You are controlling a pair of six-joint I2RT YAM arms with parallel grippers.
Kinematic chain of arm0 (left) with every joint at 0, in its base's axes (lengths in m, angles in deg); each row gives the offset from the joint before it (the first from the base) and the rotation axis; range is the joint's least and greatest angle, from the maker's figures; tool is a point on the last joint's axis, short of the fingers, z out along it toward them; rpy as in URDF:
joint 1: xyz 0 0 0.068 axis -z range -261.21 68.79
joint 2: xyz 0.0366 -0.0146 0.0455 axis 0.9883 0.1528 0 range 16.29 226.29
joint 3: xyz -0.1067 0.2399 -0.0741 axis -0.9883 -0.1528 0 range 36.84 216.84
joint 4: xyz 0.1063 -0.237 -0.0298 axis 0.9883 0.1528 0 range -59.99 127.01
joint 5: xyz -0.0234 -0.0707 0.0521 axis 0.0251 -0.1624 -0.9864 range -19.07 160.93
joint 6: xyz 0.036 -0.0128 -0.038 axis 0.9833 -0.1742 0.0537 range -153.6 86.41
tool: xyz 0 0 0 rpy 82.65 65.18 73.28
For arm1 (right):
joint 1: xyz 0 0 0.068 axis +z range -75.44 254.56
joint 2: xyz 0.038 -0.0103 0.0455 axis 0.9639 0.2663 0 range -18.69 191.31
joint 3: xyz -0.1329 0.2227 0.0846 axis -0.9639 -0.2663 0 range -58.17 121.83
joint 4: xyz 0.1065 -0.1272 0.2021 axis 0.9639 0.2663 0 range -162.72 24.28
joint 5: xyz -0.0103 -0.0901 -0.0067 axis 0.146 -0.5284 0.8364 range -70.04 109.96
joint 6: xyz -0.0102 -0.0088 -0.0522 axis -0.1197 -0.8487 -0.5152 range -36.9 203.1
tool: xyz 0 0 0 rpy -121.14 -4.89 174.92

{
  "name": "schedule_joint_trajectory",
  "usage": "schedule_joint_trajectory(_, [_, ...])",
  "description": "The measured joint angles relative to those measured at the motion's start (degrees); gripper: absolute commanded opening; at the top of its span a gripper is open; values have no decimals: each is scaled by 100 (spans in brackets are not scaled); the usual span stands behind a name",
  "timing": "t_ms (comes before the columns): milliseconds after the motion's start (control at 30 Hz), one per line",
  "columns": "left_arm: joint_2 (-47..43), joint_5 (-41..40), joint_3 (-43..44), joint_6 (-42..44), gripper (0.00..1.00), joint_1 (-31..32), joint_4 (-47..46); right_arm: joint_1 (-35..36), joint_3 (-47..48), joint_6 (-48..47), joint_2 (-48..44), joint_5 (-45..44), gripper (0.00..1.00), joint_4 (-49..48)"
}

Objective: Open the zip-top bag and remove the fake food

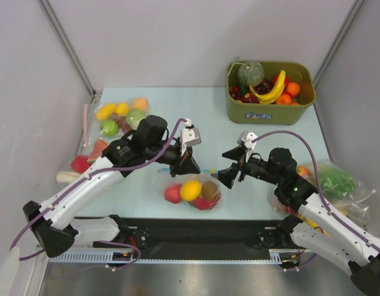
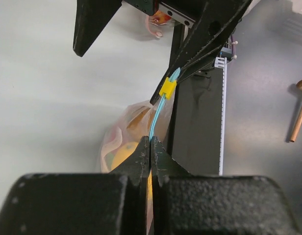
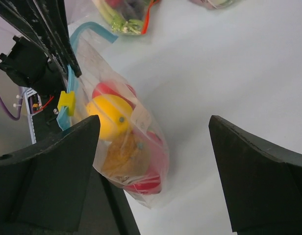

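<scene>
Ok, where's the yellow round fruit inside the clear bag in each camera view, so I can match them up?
Top external: the yellow fake fruit is low centre, inside the zip-top bag.
Left wrist: lower left of centre, seen through the plastic.
Right wrist: left of centre, above a brownish piece.
Shared landmark: the blue-green zip strip along the bag's mouth, close by the fruit in every view.

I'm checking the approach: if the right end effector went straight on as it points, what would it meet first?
Probably the zip-top bag, near its yellow slider; the left end effector is shut on the bag's zip strip. Depth is unclear.
</scene>
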State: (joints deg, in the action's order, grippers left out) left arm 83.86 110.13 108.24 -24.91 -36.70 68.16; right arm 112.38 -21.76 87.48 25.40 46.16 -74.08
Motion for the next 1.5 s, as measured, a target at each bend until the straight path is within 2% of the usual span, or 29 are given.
schedule_joint_trajectory(233, [0,-44,-136,0,0,0,-74,186,-129,-11,-160,-269,97,2])
schedule_joint_trajectory(433, [-11,-59,-227,39,0,-35,-149,197,-282,-98,-1110,-909,98,616])
schedule_joint_trajectory(567, [-11,-55,-229,44,0,-74,-170,197,-291,-101,-1506,-957,97,660])
schedule_joint_trajectory(933, [-11,28,-295,63,1,-92,-223,199,-289,-79,-472,-212,91,470])
schedule_joint_trajectory(1233, [-11,203,-323,103,0,-103,-227,199,-273,-44,-251,251,90,-46])
schedule_joint_trajectory(1300, [-11,245,-337,105,0,-105,-232,199,-247,-33,-251,348,87,-85])
schedule_joint_trajectory(1333, [-11,282,-343,107,0,-105,-229,199,-225,-22,-247,396,76,-98])
schedule_joint_trajectory(1433, [-11,352,-358,107,0,-109,-227,199,-188,4,-240,516,64,-144])
schedule_joint_trajectory(1500, [-9,382,-358,107,0,-109,-227,199,-188,11,-236,577,61,-168])
